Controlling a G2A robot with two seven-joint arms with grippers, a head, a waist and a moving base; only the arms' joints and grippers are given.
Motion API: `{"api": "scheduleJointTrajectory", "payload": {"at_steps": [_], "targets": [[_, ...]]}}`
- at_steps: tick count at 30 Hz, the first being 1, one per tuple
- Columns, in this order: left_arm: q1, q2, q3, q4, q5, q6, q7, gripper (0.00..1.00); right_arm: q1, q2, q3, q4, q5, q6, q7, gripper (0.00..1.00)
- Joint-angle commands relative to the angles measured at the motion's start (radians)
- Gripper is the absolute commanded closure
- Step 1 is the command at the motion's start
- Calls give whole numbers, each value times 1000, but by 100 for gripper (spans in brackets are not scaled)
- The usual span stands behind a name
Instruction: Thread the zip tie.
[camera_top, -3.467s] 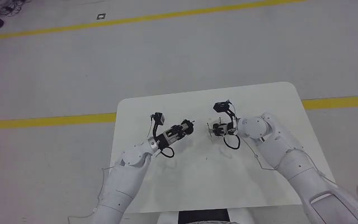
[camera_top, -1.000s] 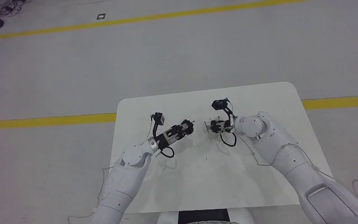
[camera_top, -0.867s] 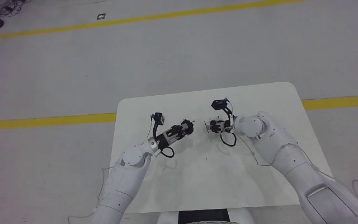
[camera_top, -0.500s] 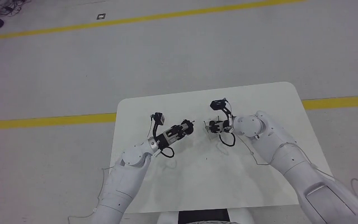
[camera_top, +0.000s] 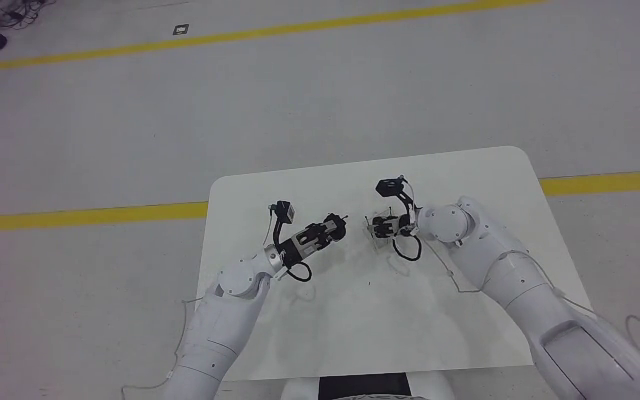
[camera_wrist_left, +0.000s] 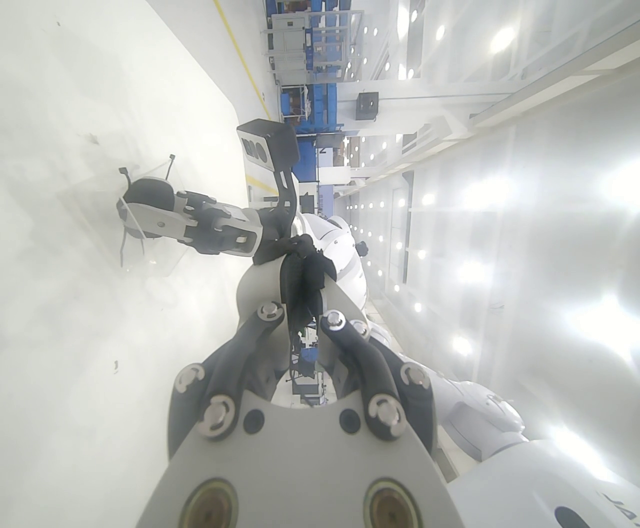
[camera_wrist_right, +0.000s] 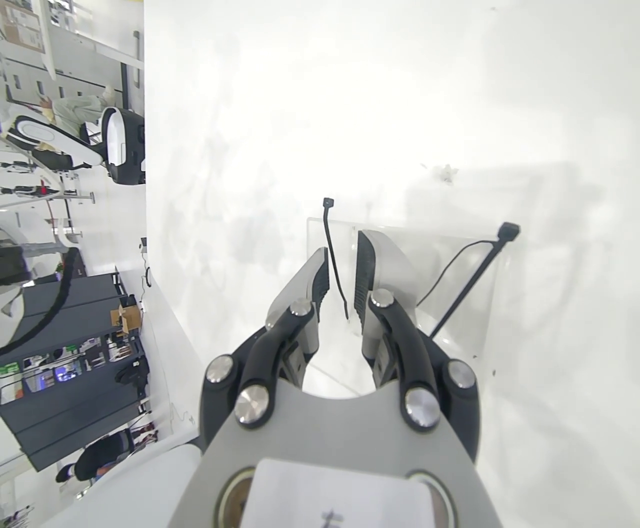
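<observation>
The right gripper (camera_wrist_right: 343, 246) is down on the clear square plastic plate (camera_wrist_right: 440, 250). Its fingers are narrowly parted, straddling a thin black zip tie (camera_wrist_right: 334, 255) that runs between them unpinched. A second black zip tie (camera_wrist_right: 477, 272) lies on the same plate just beside it. Nearby over the white counter (camera_top: 380, 320), the left gripper (camera_top: 340, 224) points toward the right one, pads looking pressed together — whether anything sits between them, I cannot tell.

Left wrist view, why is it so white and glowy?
Left wrist view: ceiling lights flare into big glowing blobs. Right wrist view: the table glares white, with faint shadows around the clear plate. Top view: even light, soft shadows.
</observation>
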Motion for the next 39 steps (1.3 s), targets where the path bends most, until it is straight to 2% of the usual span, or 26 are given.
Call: {"api": "scheduleJointTrajectory", "payload": {"at_steps": [1,12,21,27,33,39], "targets": [[0,0,0,0,0,0,0,100,1,0,-2,2,-4,-1,-1,85],[0,0,0,0,0,0,0,100,12,-9,-22,16,-13,16,0,83],[0,0,0,0,0,0,0,100,20,-13,-26,36,2,5,-1,100],[0,0,0,0,0,0,0,100,21,-13,-20,46,13,-4,-4,100],[0,0,0,0,0,0,0,100,4,1,15,25,25,-20,-13,100],[0,0,0,0,0,0,0,100,-52,33,91,-63,27,-28,-19,100]]}}
